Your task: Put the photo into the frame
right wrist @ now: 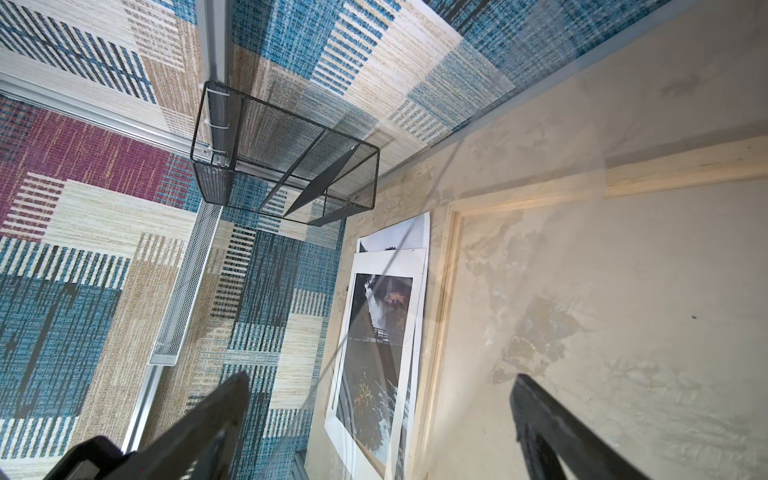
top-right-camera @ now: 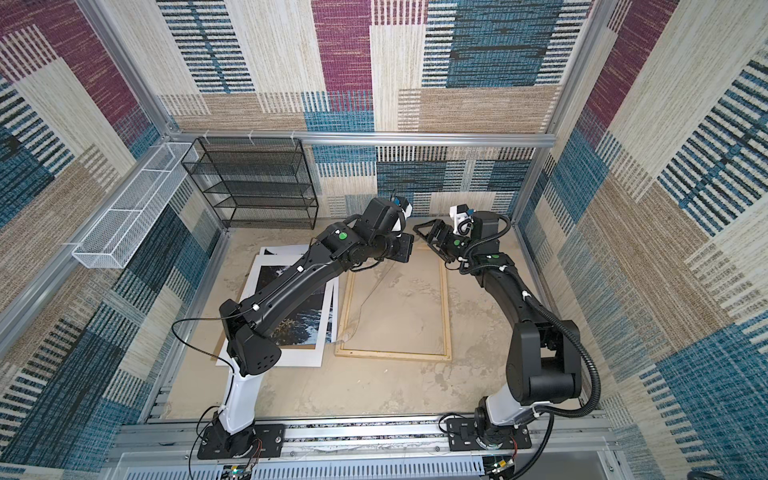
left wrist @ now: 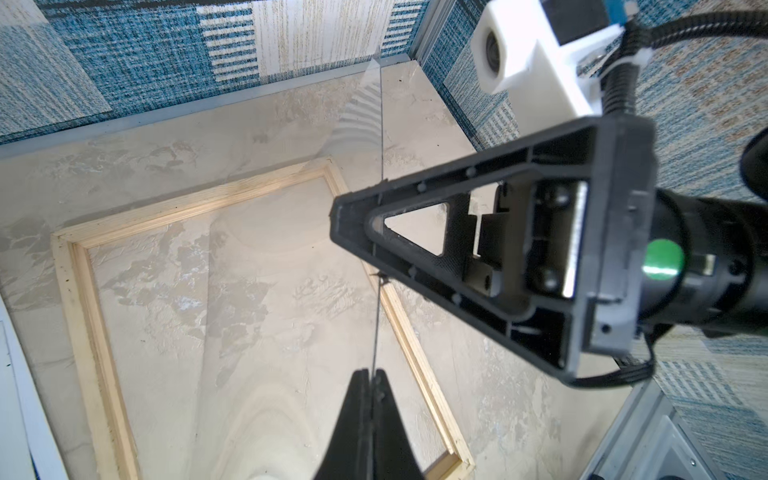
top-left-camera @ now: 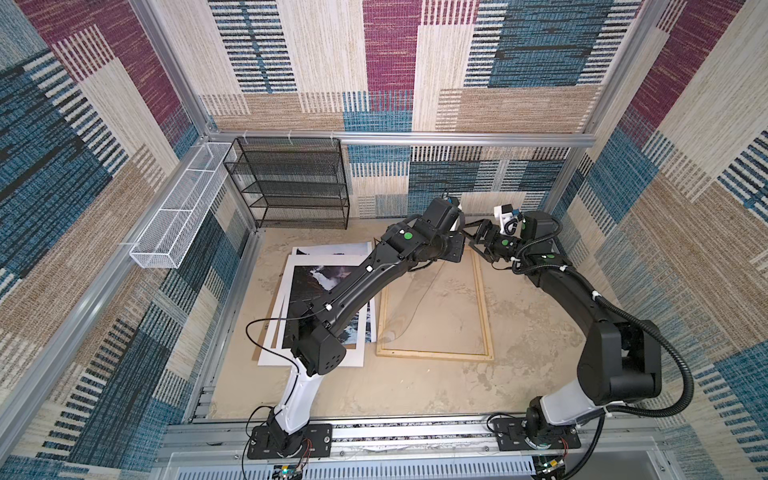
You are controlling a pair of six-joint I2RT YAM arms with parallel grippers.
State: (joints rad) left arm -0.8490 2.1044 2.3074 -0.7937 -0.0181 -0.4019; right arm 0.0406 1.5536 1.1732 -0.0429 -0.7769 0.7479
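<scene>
Left gripper (left wrist: 371, 374), fingers pinched shut on the edge of a clear sheet (top-left-camera: 413, 301), holds it bowed over the frame (top-left-camera: 434, 355); the right gripper (right wrist: 382, 376) gapes wide alongside. The photo (top-left-camera: 309, 282) lies under a white mat (top-left-camera: 324, 260), just left of the frame, with bare tabletop (top-left-camera: 532, 332) to the right.

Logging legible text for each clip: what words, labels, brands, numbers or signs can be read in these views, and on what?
No text can be read in any view.
On the photo: image only, no caption.
On the frame: bare wood, no label.
On the clear sheet: unmarked, only reflections.
On the green round sticker: blank dot.
On the small circuit board at the front rail: too small to tell.
</scene>
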